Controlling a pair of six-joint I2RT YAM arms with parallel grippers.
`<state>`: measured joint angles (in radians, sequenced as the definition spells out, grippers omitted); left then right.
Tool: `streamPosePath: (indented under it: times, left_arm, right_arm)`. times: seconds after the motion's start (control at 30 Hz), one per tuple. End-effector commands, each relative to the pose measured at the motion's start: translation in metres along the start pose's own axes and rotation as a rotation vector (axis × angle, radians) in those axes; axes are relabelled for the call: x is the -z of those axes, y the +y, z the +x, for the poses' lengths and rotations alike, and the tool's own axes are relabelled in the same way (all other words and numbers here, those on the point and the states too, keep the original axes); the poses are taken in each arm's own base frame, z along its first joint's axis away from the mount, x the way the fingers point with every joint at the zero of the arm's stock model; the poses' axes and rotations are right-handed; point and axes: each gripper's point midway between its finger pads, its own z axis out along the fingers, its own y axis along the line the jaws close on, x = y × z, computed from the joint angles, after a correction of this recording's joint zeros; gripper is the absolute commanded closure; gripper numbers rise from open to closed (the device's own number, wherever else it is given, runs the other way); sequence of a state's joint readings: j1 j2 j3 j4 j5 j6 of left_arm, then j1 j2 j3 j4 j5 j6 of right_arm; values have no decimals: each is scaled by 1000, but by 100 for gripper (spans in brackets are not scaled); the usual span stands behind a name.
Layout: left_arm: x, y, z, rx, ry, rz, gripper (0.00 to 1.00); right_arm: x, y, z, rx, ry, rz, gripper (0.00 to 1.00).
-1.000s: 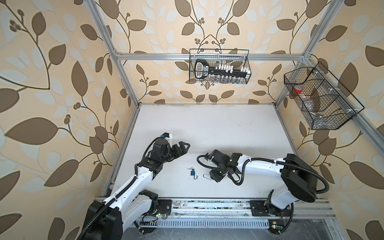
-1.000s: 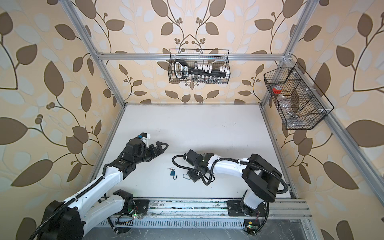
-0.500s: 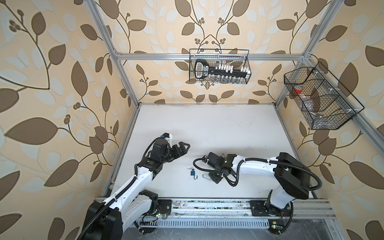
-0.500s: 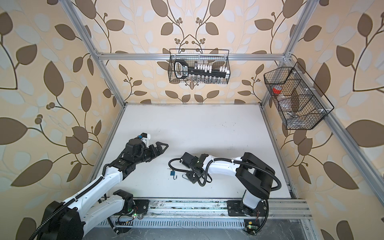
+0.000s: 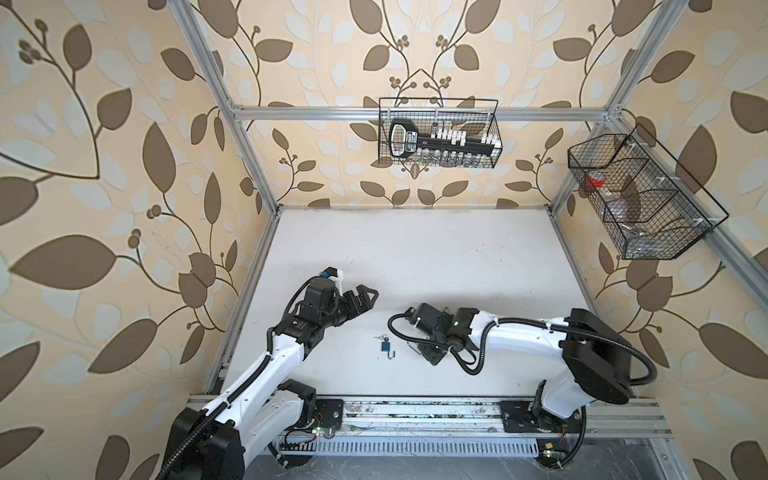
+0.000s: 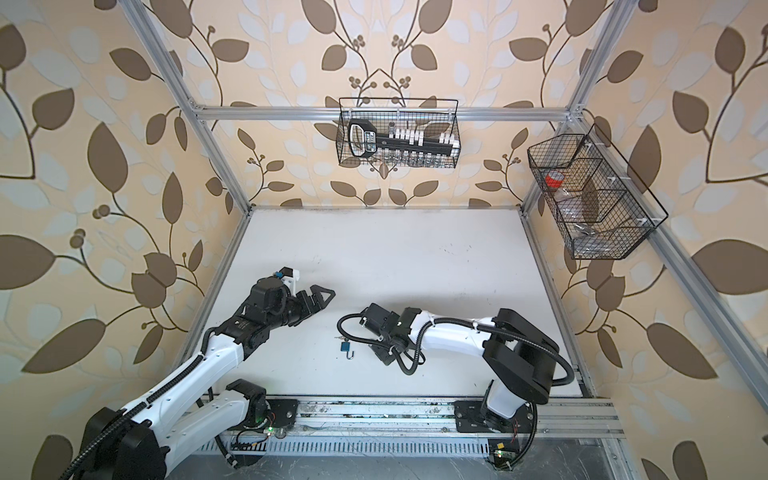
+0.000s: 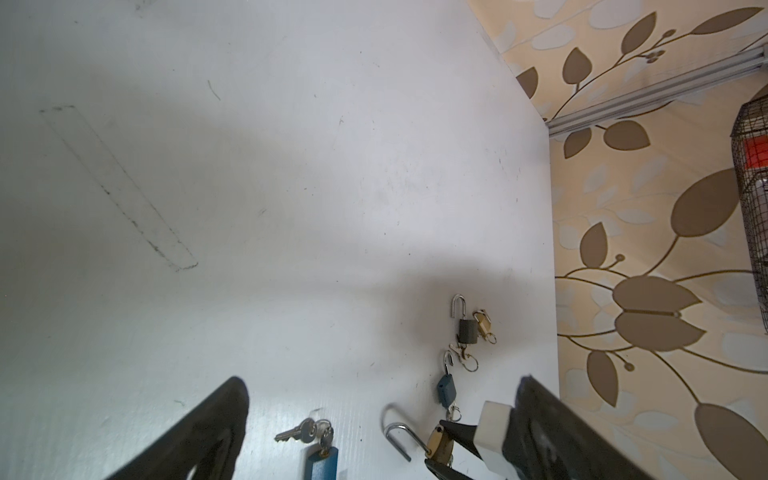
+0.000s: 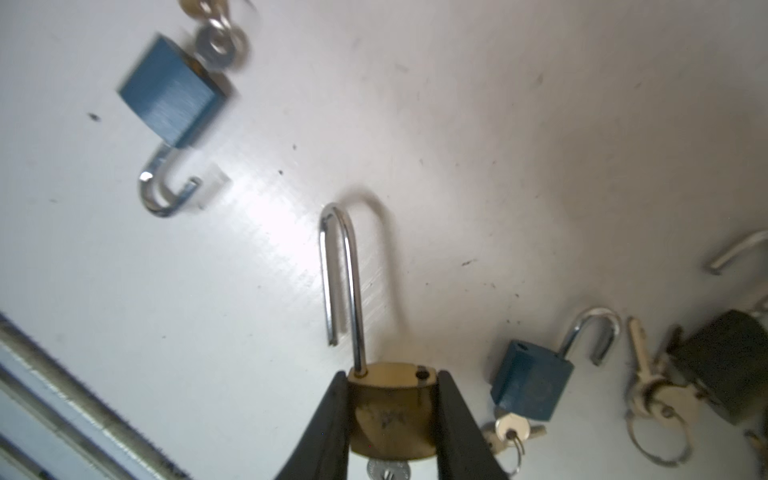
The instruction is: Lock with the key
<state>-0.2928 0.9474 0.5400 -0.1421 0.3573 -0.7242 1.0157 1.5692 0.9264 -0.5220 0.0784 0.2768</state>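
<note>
Top views both show my left hand (image 5: 368, 301) spread wide over the white counter (image 5: 415, 257). Right of it lies a small blue padlock (image 5: 385, 345), shackle open. Further right, my right hand (image 8: 390, 380) clamps a brass padlock (image 8: 390, 411) by its body, long steel shackle open, silver key (image 8: 388, 471) in its base.

A robot lab cell: silver aluminium frame bars (image 5: 311, 113) and leaf-patterned wallpaper panels (image 5: 104, 166) enclose the white tabletop (image 5: 415, 257) beneath the jaws; black wire baskets (image 5: 384, 137) hang beyond.
</note>
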Motion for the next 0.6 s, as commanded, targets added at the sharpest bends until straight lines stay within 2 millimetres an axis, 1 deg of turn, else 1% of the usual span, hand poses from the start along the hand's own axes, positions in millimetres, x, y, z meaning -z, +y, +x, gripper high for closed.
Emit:
streamPosePath:
  times: [0.0,0.07,0.2,0.27,0.37,0.43,0.47,0.53,0.57]
  left_arm:
    - [10,-46,-24,-83,-2,101,1]
    - [13,-61,-31,-109,13,126,1]
    - [22,-86,-39,-189,21,169,1]
    - [27,-94,-42,-231,17,168,1]
    - [32,-105,-46,-266,13,184,1]
    - [30,-109,-51,-256,15,184,1]
    - [26,-108,-54,-235,25,162,1]
    - [22,-108,-56,-228,68,130,1]
    - [20,-112,-56,-233,88,137,1]
  right_arm:
    - [34,-2,-32,-47,-167,-42,93]
    - [54,-4,-49,-77,-266,-101,100]
    - [98,-20,-76,-137,-454,-160,100]
    - [124,-33,-89,-166,-564,-111,100]
    - [156,-56,-102,-229,-711,-26,100]
    - [166,-62,-106,-207,-783,-13,100]
    - [170,-68,-106,-213,-816,4,100]
    - [174,-81,-105,-254,-831,23,100]
    - [173,-87,-105,-270,-820,9,100]
